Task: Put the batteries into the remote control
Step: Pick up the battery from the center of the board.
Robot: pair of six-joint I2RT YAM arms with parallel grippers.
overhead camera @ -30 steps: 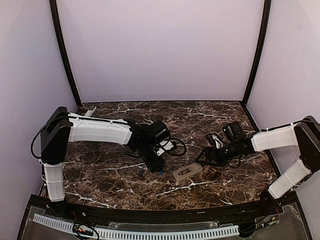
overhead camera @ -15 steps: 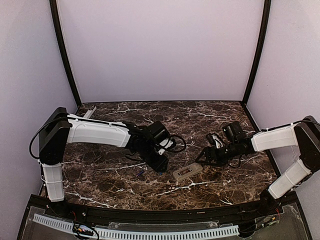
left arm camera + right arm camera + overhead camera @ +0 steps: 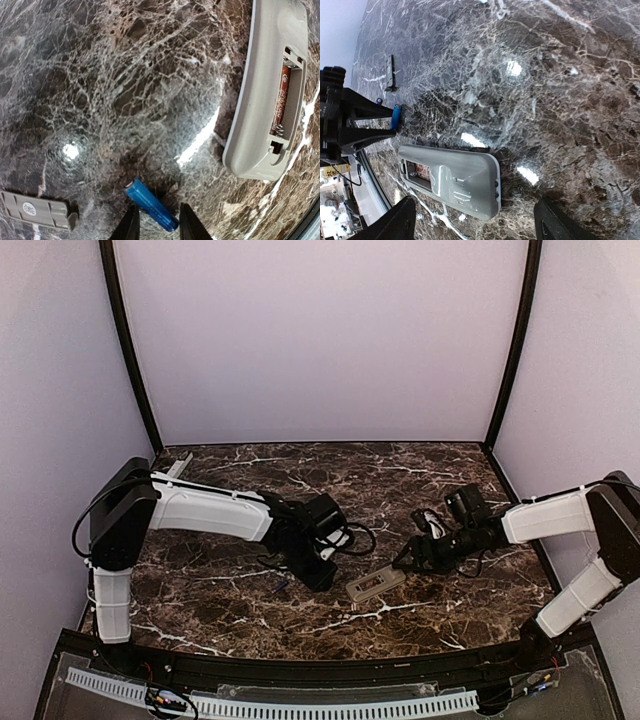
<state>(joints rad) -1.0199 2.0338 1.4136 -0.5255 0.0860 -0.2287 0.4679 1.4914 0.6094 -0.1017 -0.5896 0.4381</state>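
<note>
Battery (image 3: 150,205), slim and blue, lies slantwise on the marble counter (image 3: 100,75) between the fingers of my left claw (image 3: 157,224). They stand narrowly to either side of it, and I cannot tell whether they pinch it. Nearby rests the remote control (image 3: 260,90), face down with its battery bay uncovered. The loose cover (image 3: 35,210) lies well off to the other side. My right claw (image 3: 475,225) hangs spread wide at the remote's opposite end, gripping nothing.
</note>
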